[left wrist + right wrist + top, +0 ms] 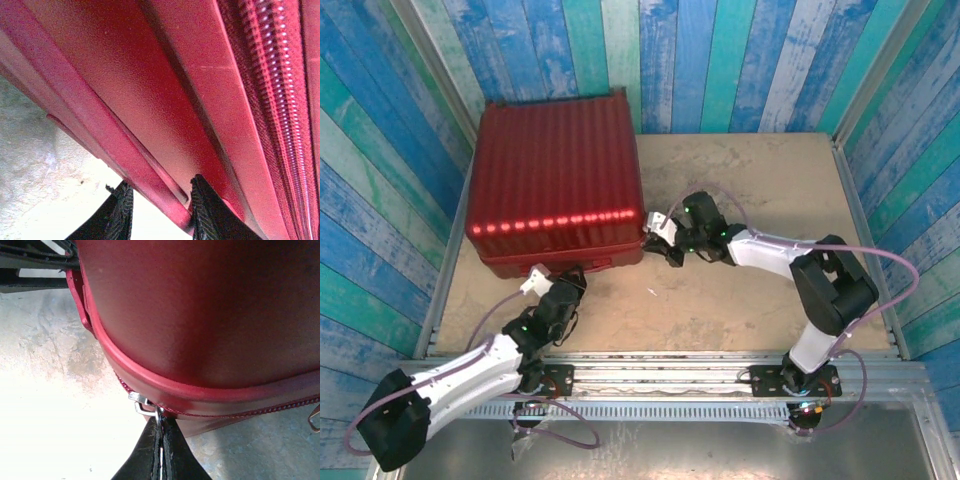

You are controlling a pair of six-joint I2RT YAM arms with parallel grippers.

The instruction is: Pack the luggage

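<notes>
luggage [165, 100] red shell, zipper along right | left gripper [160, 212] jaws apart, straddling luggage edge | desk [35, 165] pale, lower left

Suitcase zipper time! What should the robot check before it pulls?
1. luggage lid down: ok.
2. right gripper shut on the zipper pull: ok.
3. left gripper bracing the front edge: fingers straddle the rim, firm contact cannot tell.
4. Zipper track free of snagged cloth: ok where visible.
5. table clear along the right arm's path: ok.
</notes>
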